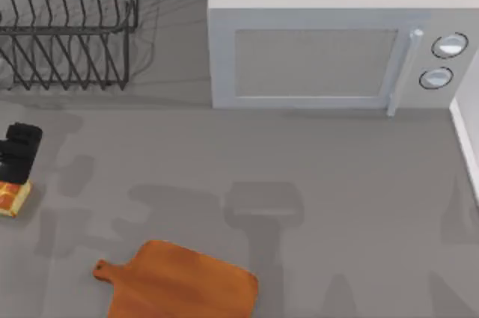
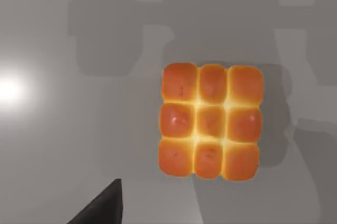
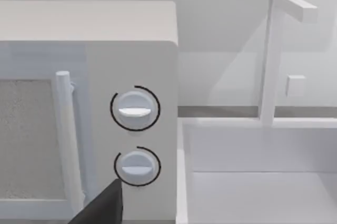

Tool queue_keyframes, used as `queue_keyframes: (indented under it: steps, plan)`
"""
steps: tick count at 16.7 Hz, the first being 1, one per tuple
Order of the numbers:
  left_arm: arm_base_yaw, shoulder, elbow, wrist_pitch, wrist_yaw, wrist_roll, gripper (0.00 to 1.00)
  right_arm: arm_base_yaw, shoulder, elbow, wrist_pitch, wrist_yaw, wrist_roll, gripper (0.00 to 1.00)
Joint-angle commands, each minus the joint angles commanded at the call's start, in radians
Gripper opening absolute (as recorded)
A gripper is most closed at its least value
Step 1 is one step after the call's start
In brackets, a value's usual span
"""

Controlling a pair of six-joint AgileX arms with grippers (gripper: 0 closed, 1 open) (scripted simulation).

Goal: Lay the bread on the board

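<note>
Right, approach step: my left tool [image 1: 16, 155] hangs over the bread [image 1: 13, 198] at the surface's [image 1: 247, 153] far left edge. The bread lies flat on the surface, not lifted, well apart from the board [image 1: 183, 280] at the bottom centre. I can't tell how far the left tool is open; it has hold of nothing as far as I can see. Next I judge: drop, close on the bread, carry it right to the board. My right arm is parked, facing the microwave [image 3: 105, 108].
</note>
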Motion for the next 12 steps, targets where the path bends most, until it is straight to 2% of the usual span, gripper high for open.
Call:
queue_keyframes:
  steps: [6,12]
  plan:
    - [0.027,0.345,0.234,-0.189,-0.010,0.061,1.00,0.000,0.000,0.000,0.000,0.000,0.000,1.00]
    - [0.029,0.413,0.290,-0.221,-0.014,0.076,1.00,0.000,0.000,0.000,0.000,0.000,0.000,1.00]
